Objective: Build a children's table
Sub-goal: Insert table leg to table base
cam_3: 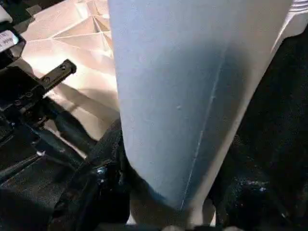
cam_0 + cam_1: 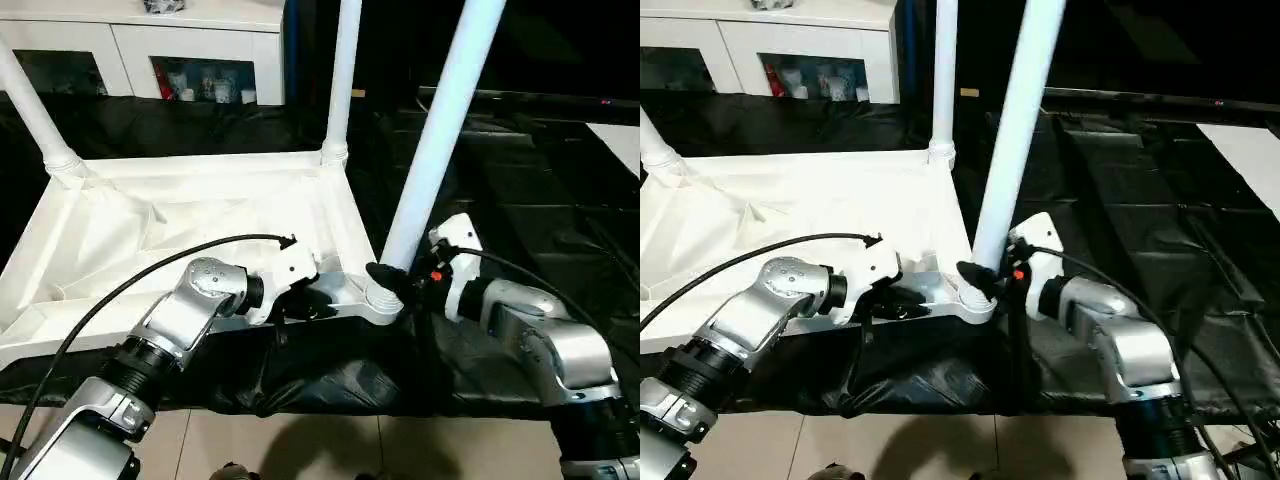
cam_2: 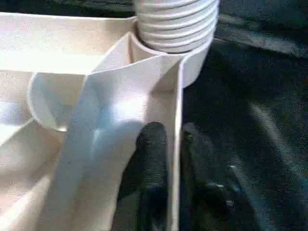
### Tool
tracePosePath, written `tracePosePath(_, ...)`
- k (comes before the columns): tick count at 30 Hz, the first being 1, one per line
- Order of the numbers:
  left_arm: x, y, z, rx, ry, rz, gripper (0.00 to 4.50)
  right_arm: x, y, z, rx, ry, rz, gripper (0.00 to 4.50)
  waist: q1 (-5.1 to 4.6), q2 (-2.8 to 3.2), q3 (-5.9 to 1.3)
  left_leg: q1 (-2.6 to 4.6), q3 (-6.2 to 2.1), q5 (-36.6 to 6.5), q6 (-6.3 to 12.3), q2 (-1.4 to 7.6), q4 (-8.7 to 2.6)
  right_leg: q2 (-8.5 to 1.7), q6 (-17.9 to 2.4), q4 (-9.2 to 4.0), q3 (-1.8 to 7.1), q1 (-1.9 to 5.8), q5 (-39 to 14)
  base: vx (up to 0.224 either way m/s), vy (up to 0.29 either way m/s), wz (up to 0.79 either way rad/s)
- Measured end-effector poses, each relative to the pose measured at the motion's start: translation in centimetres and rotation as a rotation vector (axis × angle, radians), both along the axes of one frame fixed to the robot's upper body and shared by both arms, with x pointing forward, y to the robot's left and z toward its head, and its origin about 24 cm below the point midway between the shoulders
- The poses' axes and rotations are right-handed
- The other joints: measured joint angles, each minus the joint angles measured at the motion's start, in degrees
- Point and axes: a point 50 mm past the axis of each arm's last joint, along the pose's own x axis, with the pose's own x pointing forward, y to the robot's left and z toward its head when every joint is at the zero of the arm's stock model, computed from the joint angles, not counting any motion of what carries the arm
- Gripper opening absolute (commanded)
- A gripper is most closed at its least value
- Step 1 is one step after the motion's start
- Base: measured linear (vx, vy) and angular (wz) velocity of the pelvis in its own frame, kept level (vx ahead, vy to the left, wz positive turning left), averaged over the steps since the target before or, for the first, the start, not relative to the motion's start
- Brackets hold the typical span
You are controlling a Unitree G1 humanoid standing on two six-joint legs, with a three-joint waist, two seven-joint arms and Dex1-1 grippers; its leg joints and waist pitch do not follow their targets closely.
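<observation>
Three white tapered tube legs stand up from the all-white plastic children's table [image 2: 200, 225], which lies upside down with its ribbed underside facing up across the left and centre of the head views. One leg [image 2: 35, 110] rises at the upper left, another [image 2: 342, 75] at the top centre, and the nearest leg [image 2: 440, 130] slants from the round corner socket [image 2: 383, 298] just right of centre up to the top edge. The tabletop rests on a black plastic sheet [image 2: 500, 170] spread over the worktop.

The left pincer [image 2: 318, 302] sits at the near rim of the tabletop, just left of that socket; in the left wrist view its two black fingers [image 3: 153, 159] stand close together with the thin white rim wall [image 3: 175, 159] between them, clamped on it. The right pincer [image 2: 392, 278] is at the base of the nearest leg, one black finger on each side of the tube, gripping it just above the socket.

A white cabinet with glass doors [image 2: 190, 45] stands along the upper left, and pale floor tiles [image 2: 300, 445] show along the bottom edge
</observation>
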Motion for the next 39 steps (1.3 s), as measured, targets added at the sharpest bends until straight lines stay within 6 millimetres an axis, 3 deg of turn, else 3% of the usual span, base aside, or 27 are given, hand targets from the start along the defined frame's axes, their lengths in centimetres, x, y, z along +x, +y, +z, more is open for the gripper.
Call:
tracePosePath(5, 0.0, 0.2, 0.1, 0.022, -0.013, -0.025, 0.05, 0.3, 0.2, -0.1, -0.002, -0.003, 0.007, 1.89, -0.26, 0.0, 0.0, 0.01, 0.0, 0.0, 0.0, 0.0, 0.0, 0.0, 0.0, 0.01, 0.0, 0.0, 0.0, 0.0, 0.0, 0.0)
tracePosePath(21, 0.5, 0.2, 0.0, 0.035, -0.008, -0.019, 0.0, 1.2, 0.4, -0.8, 0.01, -0.031, 0.026, 1.89, -0.7, -0.04, -0.05, 0.13, 0.0, 0.0, 0.0, 0.0, 0.12, 0.0, -0.1, 0.01, 0.01, 0.11, 0.1, 0.0, 0.0, 0.0)
tracePosePath(39, 0.5, -0.4, -0.1, 0.026, -0.012, -0.027, 0.0, -0.7, -1.4, -3.0, 0.205, -0.058, -0.109, 1.88, -0.01, -0.03, -0.16, 0.08, -0.01, 0.0, 0.02, -0.01, 0.17, -0.03, -0.1, -0.05, 0.0, 0.17, 0.1, 0.0, 0.0, 0.0)
